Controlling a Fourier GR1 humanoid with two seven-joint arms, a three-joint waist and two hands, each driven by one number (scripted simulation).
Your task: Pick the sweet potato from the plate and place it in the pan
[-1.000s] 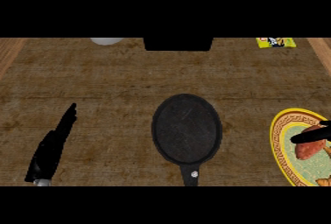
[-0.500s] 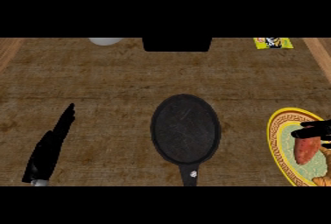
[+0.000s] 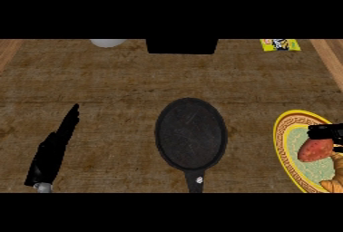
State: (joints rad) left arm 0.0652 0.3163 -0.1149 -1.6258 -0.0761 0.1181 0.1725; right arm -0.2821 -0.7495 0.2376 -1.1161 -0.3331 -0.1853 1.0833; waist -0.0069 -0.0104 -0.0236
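The reddish-brown sweet potato (image 3: 312, 150) lies tilted on the yellow-rimmed plate (image 3: 282, 146) at the right edge. My right hand (image 3: 326, 132) comes in from the right edge, and its dark fingers wrap the potato's upper end; most of the hand is out of frame. The black pan (image 3: 191, 134) sits in the middle of the counter with nothing in it, its handle pointing toward me. At the lower left, my left hand (image 3: 52, 152) rests open with its fingers straight, well away from the pan.
A white bowl (image 3: 107, 43), a black box (image 3: 182, 46) and a yellow packet (image 3: 280, 44) line the far edge. An orange-brown item (image 3: 333, 185) lies on the plate's near part. Bare wooden counter separates pan and plate.
My right hand has shifted slightly up and right on the plate. The sweet potato shows more fully and sits a little higher and further left. The left hand and pan are unmoved.
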